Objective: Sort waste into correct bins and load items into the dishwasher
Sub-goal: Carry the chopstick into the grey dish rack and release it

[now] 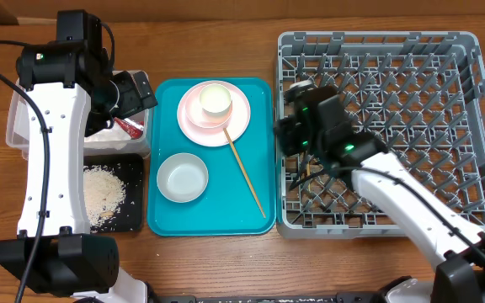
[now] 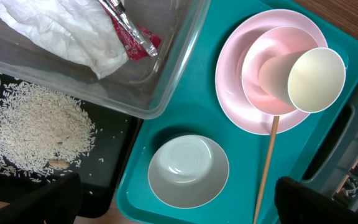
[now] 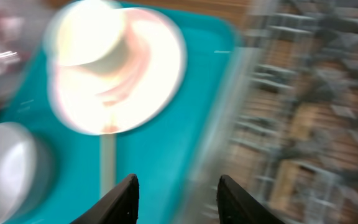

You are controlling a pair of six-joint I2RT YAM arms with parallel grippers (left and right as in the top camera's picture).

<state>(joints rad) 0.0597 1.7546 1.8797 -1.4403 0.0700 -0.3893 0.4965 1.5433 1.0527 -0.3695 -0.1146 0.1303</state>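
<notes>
Listing: one clear tub, upper left, holds one napkin and one red wrapper. Left gripper is above its right end, fingers wide, empty. One black tray carries rice. Teal tray: one plate, pink bowl and cup, stacked; one pale-green bowl; one chopstick. Right gripper, spread, empty, is at the grey rack's left wall.

The right wrist view is heavily blurred: the pink plate, the white cup on it and the dish rack show only as soft shapes. From overhead the left arm covers most of the clear tub. In the left wrist view the napkin runs off the top edge and the chopstick off the bottom
</notes>
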